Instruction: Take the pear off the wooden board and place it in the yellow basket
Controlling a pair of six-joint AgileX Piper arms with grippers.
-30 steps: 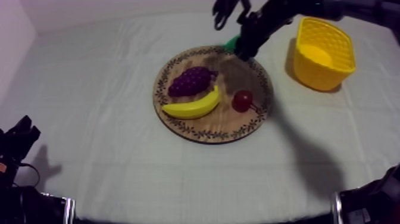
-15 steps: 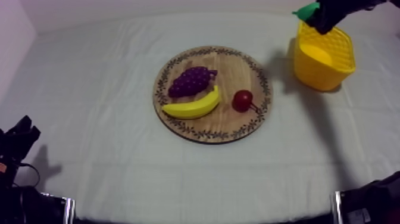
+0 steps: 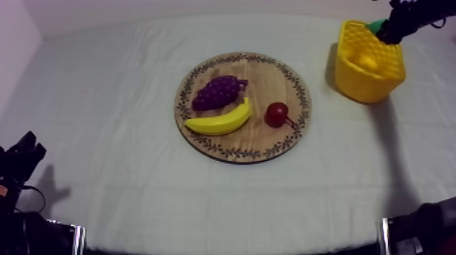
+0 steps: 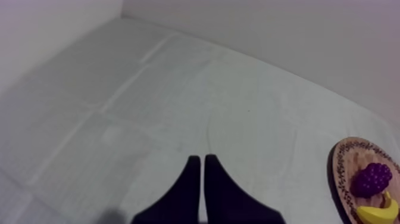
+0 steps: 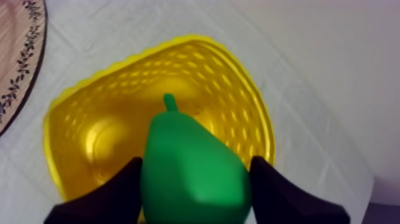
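The right gripper (image 5: 195,162) has carried the pear (image 5: 190,179) on from the yellow basket's (image 5: 238,65) outer corner, where it hung half a second ago, and now holds it above the basket's opening. Its two fingers stand apart on either side of the pear's belly and clamp it. The wooden board (image 3: 271,78) beside the basket keeps its banana (image 3: 220,122), grapes (image 3: 218,91) and small red fruit (image 3: 275,114) unmoved. Well apart from the basket, the left gripper (image 4: 202,164) rests with its fingers pressed together on nothing.
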